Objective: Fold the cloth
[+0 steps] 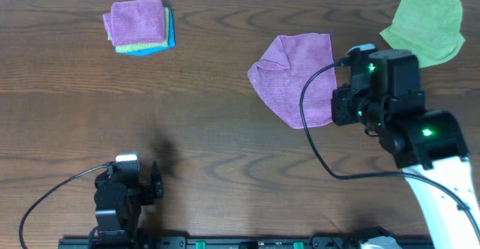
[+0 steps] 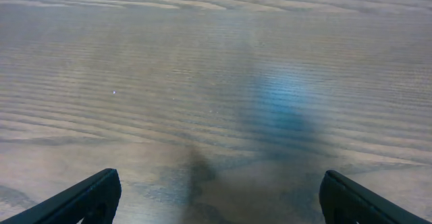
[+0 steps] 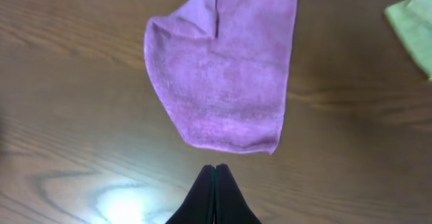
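Observation:
The purple cloth lies flat on the table right of centre, in an irregular shape with one corner turned over and a crease near its far edge. It fills the upper middle of the right wrist view. No white tag shows. My right gripper is shut and empty, its tips high above the table by the cloth's right edge and apart from it. My left gripper is open and empty over bare wood at the front left.
A lime-green cloth lies crumpled at the back right, its edge showing in the right wrist view. A neat stack with a purple cloth on top of green and blue ones sits at the back left.

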Motion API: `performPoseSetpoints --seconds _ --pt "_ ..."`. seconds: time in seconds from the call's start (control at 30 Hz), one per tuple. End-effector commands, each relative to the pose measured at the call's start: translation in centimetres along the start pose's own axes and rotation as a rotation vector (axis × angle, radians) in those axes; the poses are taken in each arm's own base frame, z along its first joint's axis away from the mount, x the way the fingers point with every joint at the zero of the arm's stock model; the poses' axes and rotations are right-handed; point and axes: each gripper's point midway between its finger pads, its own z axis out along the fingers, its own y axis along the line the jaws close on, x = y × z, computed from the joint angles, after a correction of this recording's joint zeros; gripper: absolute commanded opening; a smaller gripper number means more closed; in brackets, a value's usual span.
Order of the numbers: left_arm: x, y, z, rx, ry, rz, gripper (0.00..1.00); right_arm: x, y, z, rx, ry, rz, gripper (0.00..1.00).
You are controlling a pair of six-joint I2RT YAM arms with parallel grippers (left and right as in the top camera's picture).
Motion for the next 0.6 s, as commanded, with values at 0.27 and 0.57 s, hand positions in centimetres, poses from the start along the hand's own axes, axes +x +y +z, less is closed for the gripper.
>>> performPoseSetpoints --seconds 0.27,0.57 --pt "0.6 0.2 0.1 -0.013 0.017 0.005 0.95 4.1 -0.2 7.0 0.002 0.213 0.024 0.01" --pt "0.6 0.2 0.1 -0.013 0.017 0.005 0.95 2.6 -1.5 2.9 0.078 0.081 -0.001 0.02"
